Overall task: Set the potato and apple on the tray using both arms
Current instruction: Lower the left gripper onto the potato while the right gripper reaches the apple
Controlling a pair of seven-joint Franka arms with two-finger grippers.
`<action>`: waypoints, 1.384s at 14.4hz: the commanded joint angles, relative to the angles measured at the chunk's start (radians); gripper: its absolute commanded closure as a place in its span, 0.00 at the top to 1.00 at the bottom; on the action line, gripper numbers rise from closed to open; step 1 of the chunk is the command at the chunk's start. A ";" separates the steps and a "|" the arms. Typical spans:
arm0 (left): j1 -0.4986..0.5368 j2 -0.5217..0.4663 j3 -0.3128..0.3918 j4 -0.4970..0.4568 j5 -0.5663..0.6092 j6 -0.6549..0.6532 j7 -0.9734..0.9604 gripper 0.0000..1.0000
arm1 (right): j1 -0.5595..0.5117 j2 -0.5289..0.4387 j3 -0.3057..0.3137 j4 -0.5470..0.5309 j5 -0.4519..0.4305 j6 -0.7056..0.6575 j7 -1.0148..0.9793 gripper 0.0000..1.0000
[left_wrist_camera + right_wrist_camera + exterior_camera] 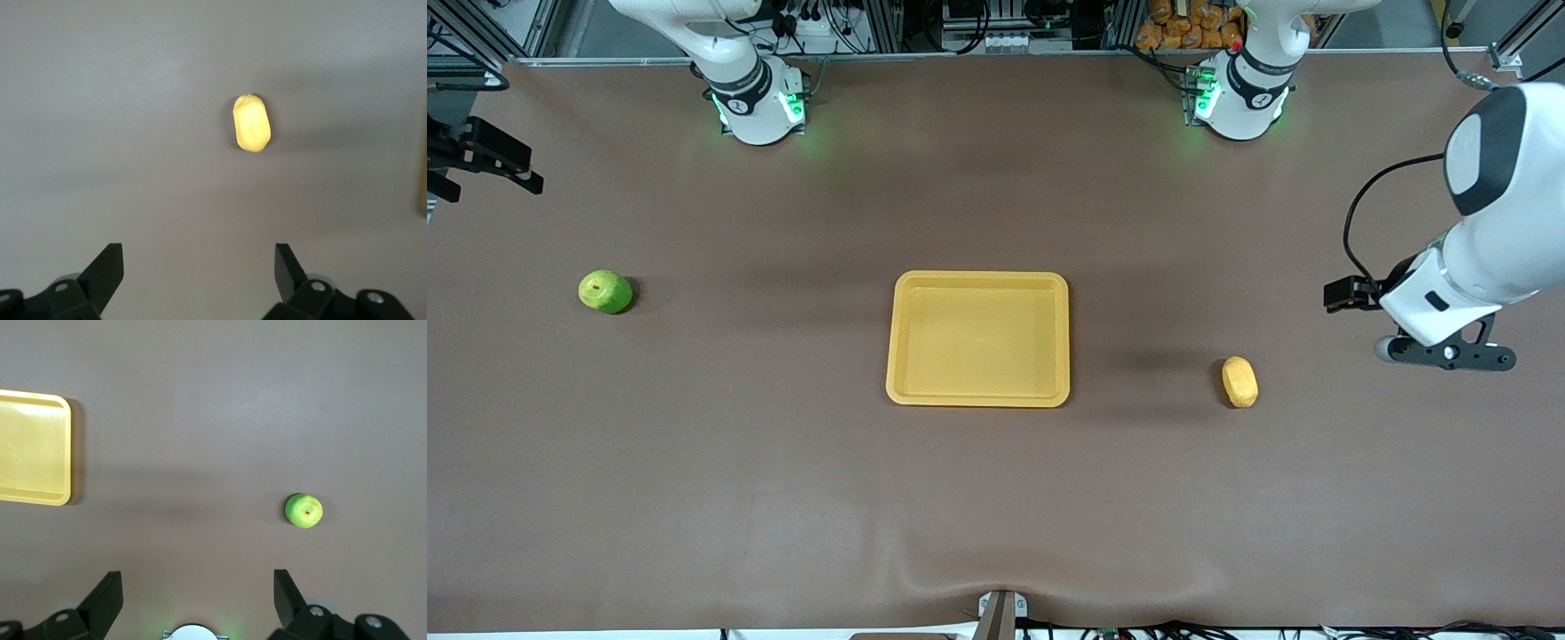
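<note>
On a brown cloth-covered table [996, 498], the shallow yellow plastic tray [978, 398] sat empty between round green apple [606, 292] and oblong yellow potato [1240, 381], both wide-open grippers, left [199, 273] and right [197, 597], held high; either rounded fruit might roll off under an off-centre pinch.

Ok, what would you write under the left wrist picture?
Left gripper open above the brown table, potato lying ahead, not yet grasped.
</note>
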 commanded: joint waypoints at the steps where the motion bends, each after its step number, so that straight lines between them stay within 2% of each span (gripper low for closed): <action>1: 0.010 -0.027 -0.007 -0.101 0.001 0.108 0.012 1.00 | -0.021 0.014 0.012 0.017 -0.002 0.003 0.006 1.00; 4: 0.010 -0.058 -0.007 -0.245 -0.025 0.288 -0.002 1.00 | -0.019 0.073 0.012 0.032 -0.002 0.011 0.004 1.00; 7: 0.010 -0.035 -0.007 -0.305 -0.026 0.385 -0.009 1.00 | -0.022 0.094 0.012 0.049 -0.006 0.008 -0.001 1.00; 10: 0.008 0.005 -0.007 -0.311 -0.026 0.419 -0.013 1.00 | -0.042 0.106 0.011 0.050 0.008 0.010 0.001 1.00; 13: 0.010 0.058 -0.005 -0.310 -0.026 0.445 -0.014 1.00 | -0.050 0.207 0.011 0.052 0.000 0.007 0.002 1.00; 20: 0.002 0.172 -0.005 -0.313 -0.019 0.584 -0.104 1.00 | -0.064 0.241 0.012 0.046 -0.005 0.005 0.002 1.00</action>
